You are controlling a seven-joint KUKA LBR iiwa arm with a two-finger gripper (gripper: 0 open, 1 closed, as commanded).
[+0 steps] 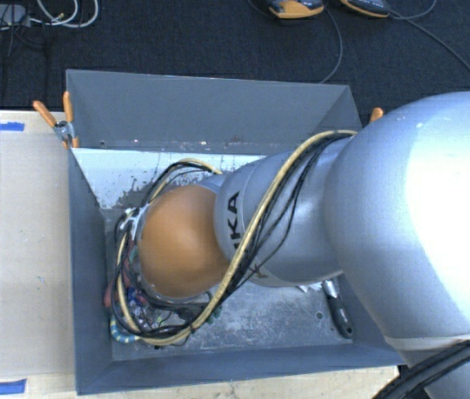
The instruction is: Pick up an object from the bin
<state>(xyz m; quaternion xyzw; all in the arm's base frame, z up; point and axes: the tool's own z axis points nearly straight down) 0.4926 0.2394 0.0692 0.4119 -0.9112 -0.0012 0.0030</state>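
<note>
**A:** Entry one, the container?
**B:** Grey metal bin (85, 306), with sloping walls and a pale, scuffed floor.

**A:** Entry two, the robot?
**B:** Silver arm (401, 223), coming in from 3 o'clock and reaching down to the floor at about 8 o'clock. A round orange cover (180, 239) sits at its wrist. Black and yellow cables (272, 194) run along the arm and loop round the cover.

**A:** Gripper?
**B:** The gripper (158, 310) is under the orange cover, low over the floor at 8 o'clock. I cannot tell whether it is open or closed, and what lies under it is hidden.

**A:** Loose things?
**B:** One dark pen-like stick (338, 310) lies flat on the floor at 4 o'clock, just beside the arm's lower edge. It is well apart from the gripper.
</note>
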